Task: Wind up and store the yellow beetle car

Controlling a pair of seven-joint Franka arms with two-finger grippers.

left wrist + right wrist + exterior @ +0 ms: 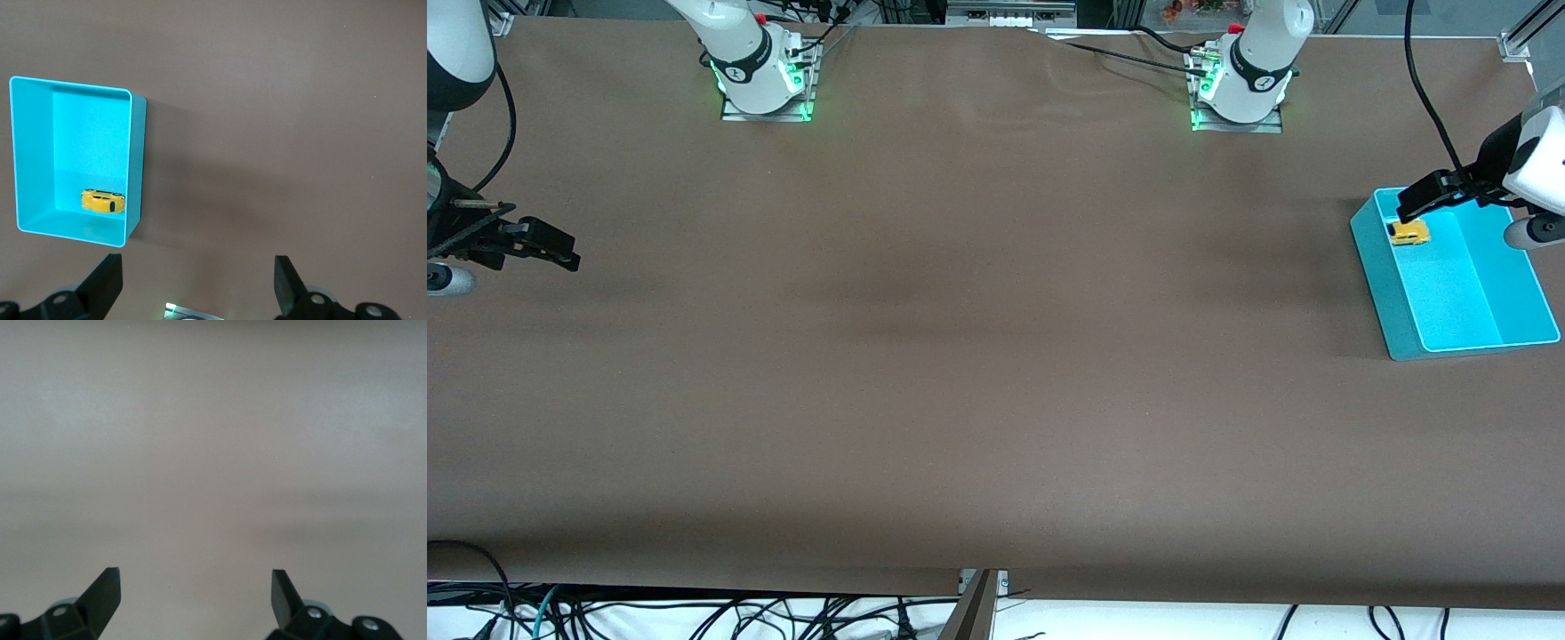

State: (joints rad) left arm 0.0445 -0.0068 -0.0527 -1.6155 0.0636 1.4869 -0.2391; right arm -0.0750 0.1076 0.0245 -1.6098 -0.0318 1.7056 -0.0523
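The yellow beetle car (1408, 233) lies inside a teal bin (1383, 302) at the left arm's end of the table, in the end of the bin farther from the front camera. In the left wrist view the car (103, 201) rests against a wall of the bin (137, 167). My left gripper (1416, 203) is open and empty, up in the air by that end of the bin; nothing is between its fingers (198, 270). My right gripper (560, 251) is open and empty over bare table at the right arm's end, and it waits (195, 583).
The brown table (978, 356) holds nothing else. The two arm bases (765, 80) (1240, 89) stand along the edge farthest from the front camera. Cables hang below the near edge.
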